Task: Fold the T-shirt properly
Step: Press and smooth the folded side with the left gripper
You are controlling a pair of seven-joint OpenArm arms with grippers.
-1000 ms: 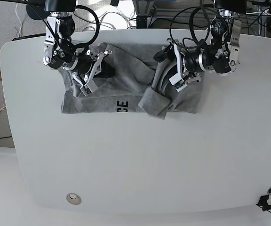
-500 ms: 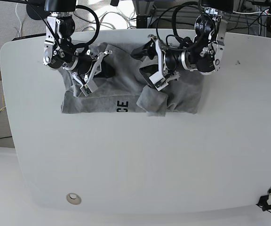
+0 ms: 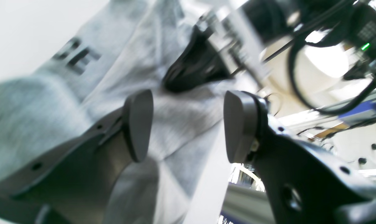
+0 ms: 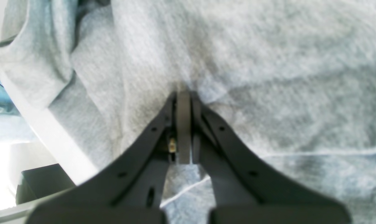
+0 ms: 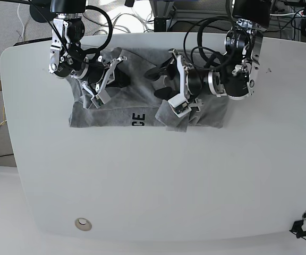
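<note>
The T-shirt (image 5: 142, 101), heather-grey and partly gathered, lies across the far half of the white worktop (image 5: 158, 186), letters "CE" showing at its near hem, with both arms working over it. The right gripper (image 4: 183, 102) is shut and empty above the grey cloth; the fabric spreads out ahead of its tips and to either side. The left gripper (image 3: 183, 124) hangs with its jaws wide apart and nothing between them, the shirt's rumpled middle directly beyond its black pads (image 3: 138, 124) and a loose flap just beneath. By the look of it, the fold is at an early stage: neither side is held. The next move likely calls for the left gripper to descend and close on an edge.
</note>
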